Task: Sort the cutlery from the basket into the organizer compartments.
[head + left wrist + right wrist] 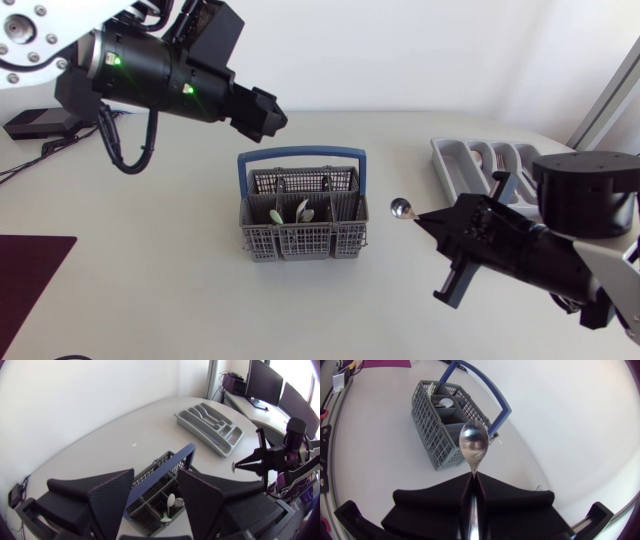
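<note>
Gripping spoon (401, 208) by handle, R gripper (420, 218) btwn basket (300, 153) & organizer (455, 160); L gripper (268, 112) spread wide, near basket

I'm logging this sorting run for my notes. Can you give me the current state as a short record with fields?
Right hand: shut on spoon, bowl sticking out ahead of the fingertips
Spoon position: held between basket and organizer, in neither
Left hand: open, empty, above the basket
Basket contents: at least two pieces of cutlery inside
Organizer contents: some cutlery inside
</note>
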